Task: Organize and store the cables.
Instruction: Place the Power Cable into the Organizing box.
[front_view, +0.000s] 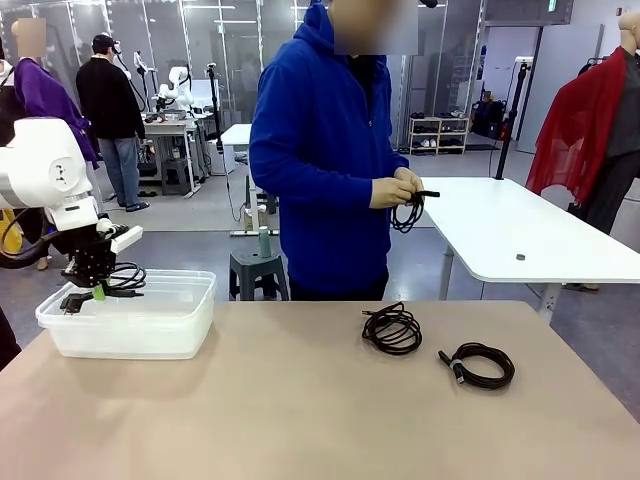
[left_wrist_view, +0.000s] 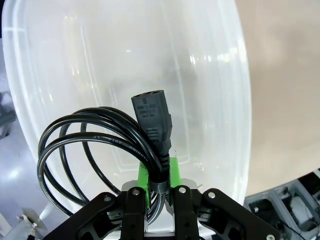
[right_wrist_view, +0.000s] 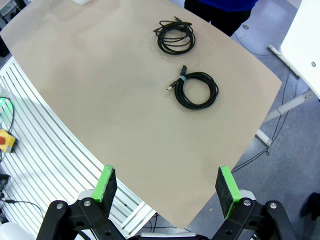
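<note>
Cable (left_wrist_view: 150, 131) with a chunky plug, coiled, is clenched at its tie by the left pincer (left_wrist_view: 159, 174) and hangs just above the clear bin (front_view: 160, 335) on the counter (front_view: 280, 420). A loose coil (front_view: 392, 329) and a tied coil (front_view: 480, 365) lie well to the right of the bin, a fourth cord (front_view: 408, 213) is in the person's hands (front_view: 395, 188) beyond it, and the right pincer (right_wrist_view: 167, 187) stands released and empty. Likely fault: the loops spread wider than the grip, so an off-centre release could drape one over the bin's rim.
</note>
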